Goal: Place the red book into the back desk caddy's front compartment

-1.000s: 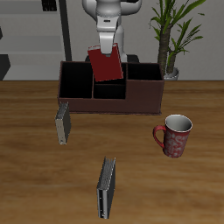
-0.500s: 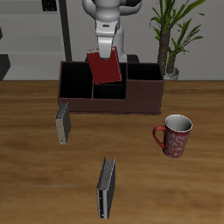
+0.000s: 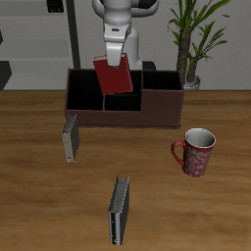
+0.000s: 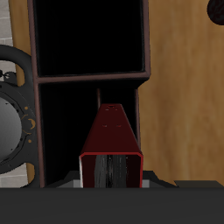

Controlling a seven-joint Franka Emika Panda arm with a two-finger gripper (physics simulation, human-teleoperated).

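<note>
The red book hangs tilted in my gripper, shut on its upper edge, above the back desk caddy. The caddy is a long dark maroon box with black cells at the table's back. The book hovers over the caddy's middle, toward the long side cell; the small front compartment lies just below its lower edge. In the wrist view the red book points down from my gripper toward the black cells of the caddy.
A grey-black book stands before the caddy's front wall. Another grey-black book stands near the table's front edge. A red patterned mug sits beside them. A potted plant stands behind the caddy.
The gripper and red book have shifted slightly down and sideways along the caddy, away from the plant. Nothing else moved.
</note>
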